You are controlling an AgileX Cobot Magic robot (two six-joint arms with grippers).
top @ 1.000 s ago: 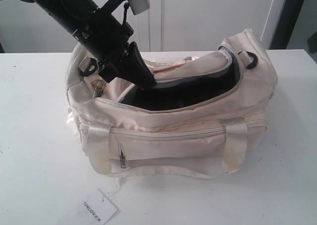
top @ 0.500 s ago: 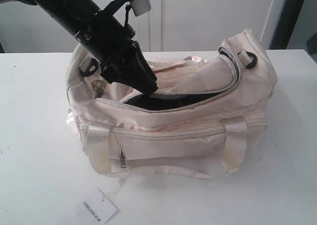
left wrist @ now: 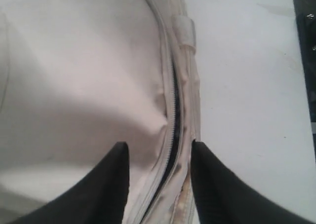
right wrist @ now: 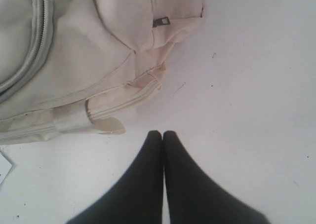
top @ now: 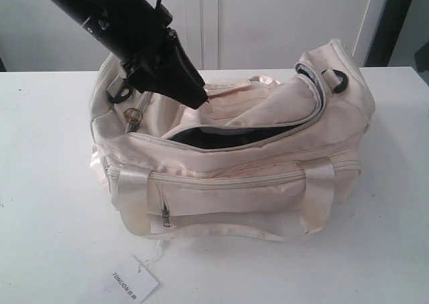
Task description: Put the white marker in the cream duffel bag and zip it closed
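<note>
Brightness: bright, even light in all my views; the desk (top: pixel 47 203) reads almost white.
Shadows: soft and faint under the cream duffel bag (top: pixel 234 183); the fabric near my left claw (left wrist: pixel 158 144) is dimmed to grey.
Glare: the desk around my right claw (right wrist: pixel 163 133) looks pale and washed out.
Focus: my left wrist view is soft up close; the exterior view is sharp enough to show print on the paper tag (top: pixel 127 285).

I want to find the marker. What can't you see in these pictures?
Marker: in no view; the bag has a flap and a dark inside that could hide it.
Tag: exterior view, cut by the bottom edge.
Right gripper: outside the exterior view's frame.
</note>
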